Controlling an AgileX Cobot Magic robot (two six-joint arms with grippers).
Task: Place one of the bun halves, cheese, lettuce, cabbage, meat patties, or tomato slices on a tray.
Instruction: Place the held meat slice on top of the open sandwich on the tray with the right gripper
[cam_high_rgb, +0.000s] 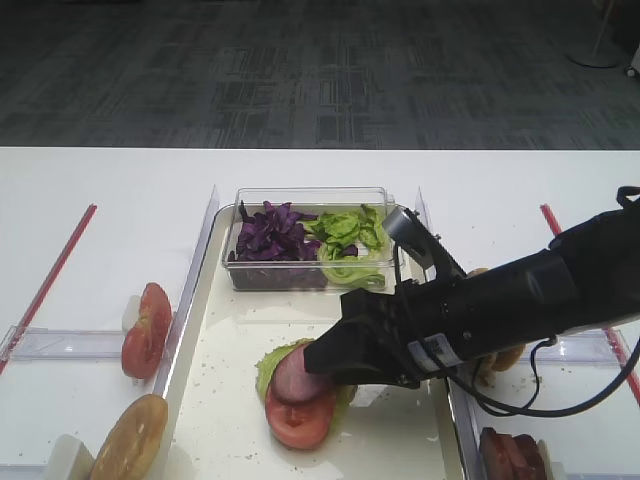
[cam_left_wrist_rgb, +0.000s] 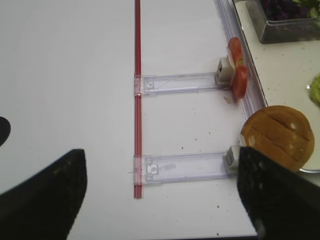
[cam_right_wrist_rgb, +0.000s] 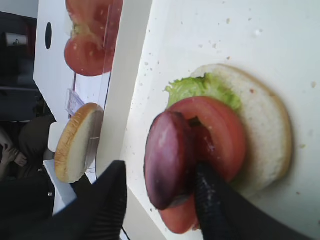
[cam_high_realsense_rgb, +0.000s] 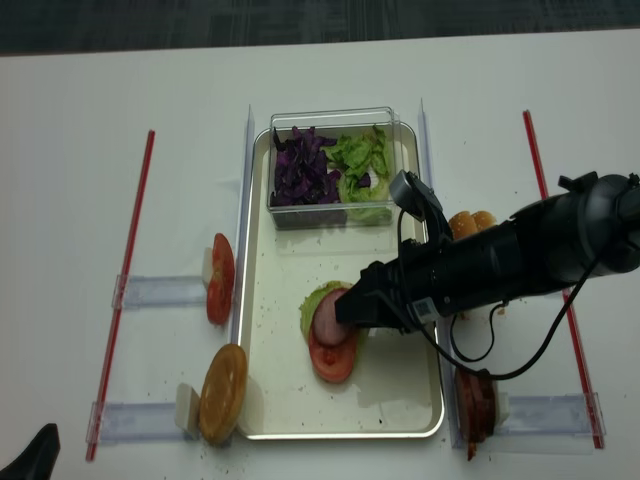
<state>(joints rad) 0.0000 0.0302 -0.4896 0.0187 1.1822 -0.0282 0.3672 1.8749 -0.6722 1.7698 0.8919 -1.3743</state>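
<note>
On the cream tray (cam_high_rgb: 230, 350) lies a bun half (cam_right_wrist_rgb: 265, 125), cut face up, with lettuce (cam_right_wrist_rgb: 200, 87) and a tomato slice (cam_right_wrist_rgb: 220, 135) stacked on it. A meat patty (cam_right_wrist_rgb: 170, 160) stands on edge on the tomato, leaning against one fingertip (cam_right_wrist_rgb: 210, 190) of my right gripper (cam_right_wrist_rgb: 160, 167). Its jaws are apart, with a gap between the patty and the other finger, so it is open. From above, the right gripper (cam_high_realsense_rgb: 350, 310) hovers low over the stack. My left gripper (cam_left_wrist_rgb: 160, 155) is wide open over bare table, holding nothing. No cheese is in view.
A clear box (cam_high_rgb: 310, 240) with purple cabbage (cam_high_rgb: 268, 235) and more lettuce sits at the tray's far end. Left of the tray, racks hold tomato slices (cam_high_rgb: 145, 330) and a bun half (cam_high_rgb: 130, 440). Meat patties (cam_high_rgb: 510, 455) stand right of it. Red strips (cam_high_realsense_rgb: 125, 270) border the table.
</note>
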